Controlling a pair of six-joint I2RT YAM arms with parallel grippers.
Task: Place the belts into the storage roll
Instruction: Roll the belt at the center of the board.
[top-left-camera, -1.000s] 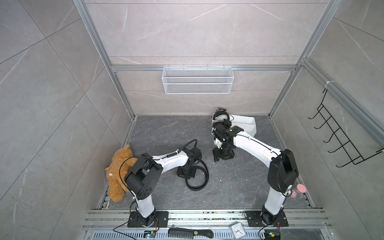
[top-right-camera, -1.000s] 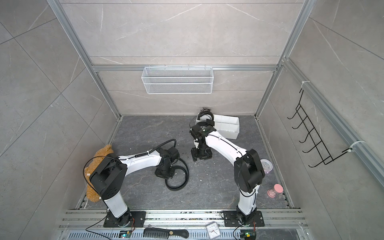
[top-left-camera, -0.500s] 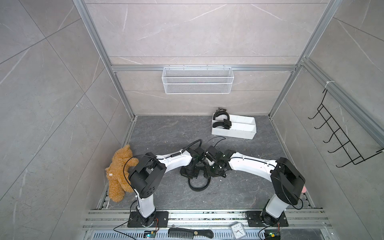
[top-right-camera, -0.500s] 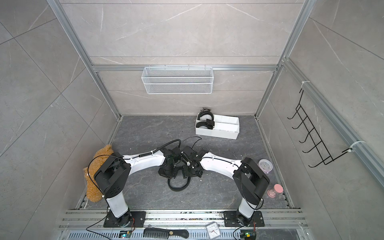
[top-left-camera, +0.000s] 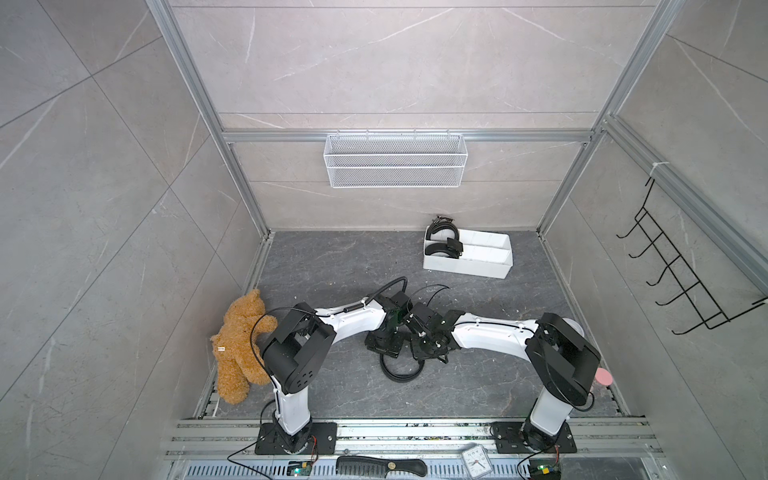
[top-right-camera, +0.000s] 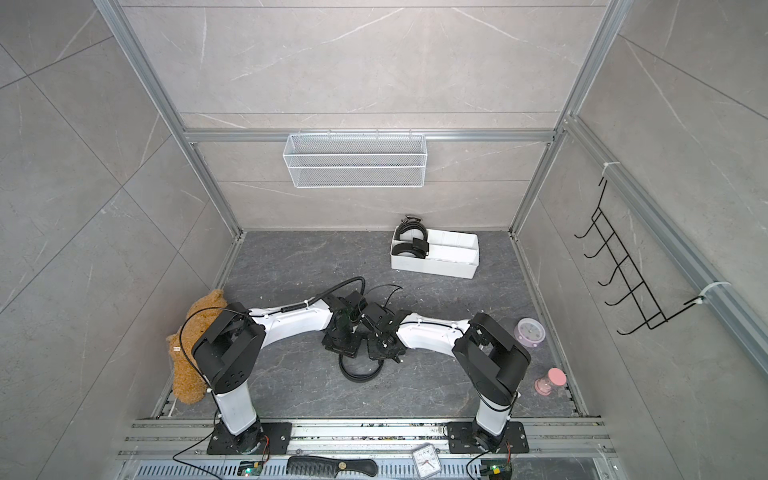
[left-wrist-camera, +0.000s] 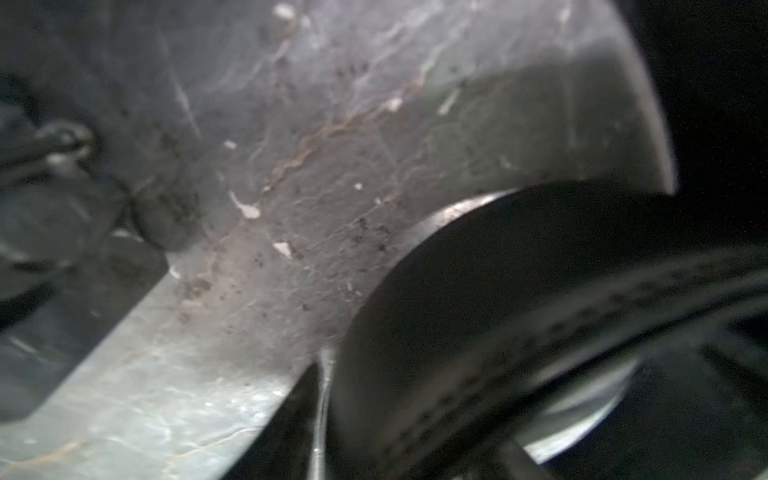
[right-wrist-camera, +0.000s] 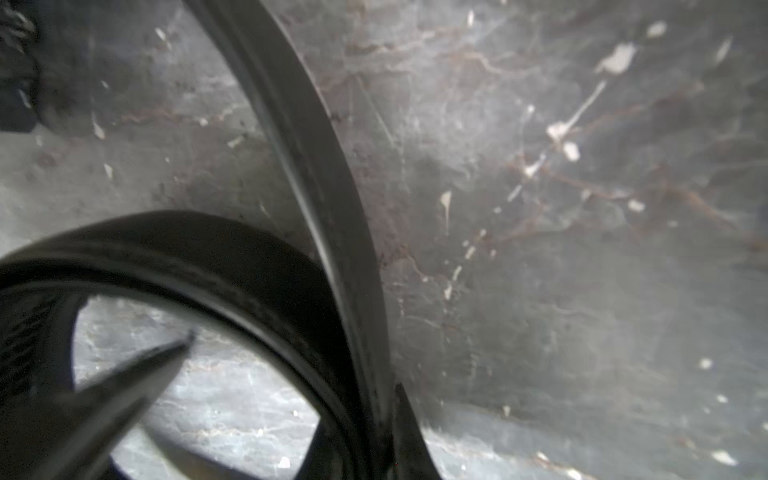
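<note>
Dark grey veined stone floor (top-left-camera: 332, 266), pale tiled walls, aluminium frame. Both arms reach low from the near rail, forearms converging mid-floor and wrists bent down. The left gripper (top-left-camera: 384, 347) and right gripper (top-left-camera: 428, 349) sit side by side over a loose belt (top-left-camera: 399, 376) looped on the floor beneath them. Jaw spacing of either: cannot tell, as their bodies hide the fingertips from above and the wrist views are blurred. The storage roll (top-left-camera: 469, 270) stands well apart near the back wall, with two coiled belts (top-left-camera: 441, 248) at its end toward the robot's left. Teddy bear (top-left-camera: 239, 353) tag: too small to read. In a top view a lilac alarm clock (top-right-camera: 529, 331) and pink hourglass (top-right-camera: 550, 380) stand clear. In a top view the right arm's shoulder (top-left-camera: 561, 357) covers the clock and most of the hourglass. Only the wrist views show the belt's stitched edge.
</note>
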